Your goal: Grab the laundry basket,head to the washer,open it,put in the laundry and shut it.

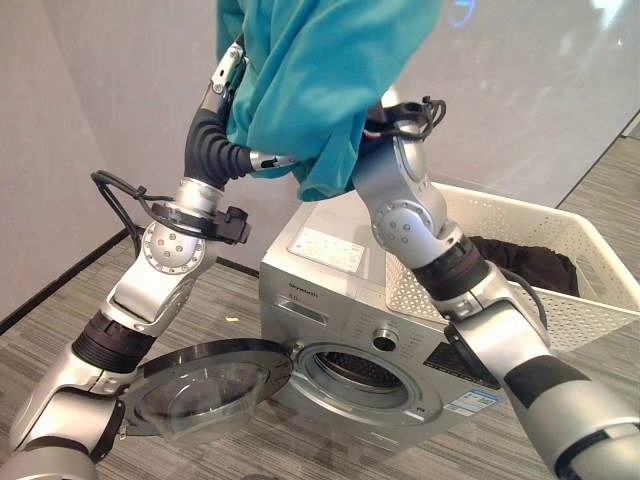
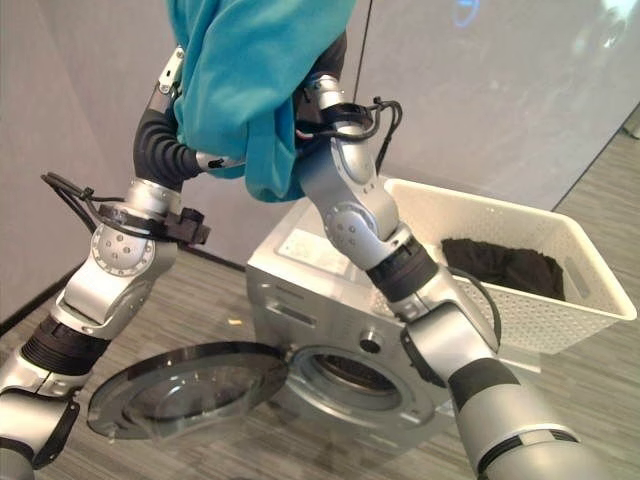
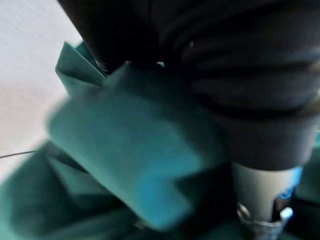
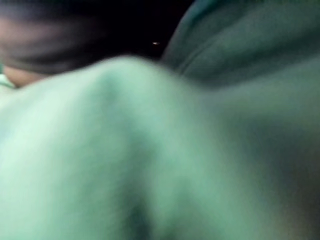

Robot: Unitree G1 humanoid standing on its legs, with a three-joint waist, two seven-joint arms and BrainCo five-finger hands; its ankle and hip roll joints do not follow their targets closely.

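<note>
Left eye view: a silver front-loading washing machine stands on the wood-pattern floor and serves as the reference landmark. Its round glass door is swung fully open and lies to the left of the drum opening.

A white perforated laundry basket rests on top of the washing machine, toward its right rear. Dark laundry lies inside the basket.

A teal garment is raised high above the washing machine, over its top left corner, clear of the drum opening. It hangs in folds between the two raised arms.

The left robot hand sits at the garment's left edge, above the washing machine. One silver finger protrudes below the cloth; the remaining fingers are covered, so its grip state cannot be determined.

The right robot hand is buried in the garment above the washing machine. Right wrist view shows teal cloth pressed close against the camera. Its grip state cannot be determined.
</note>
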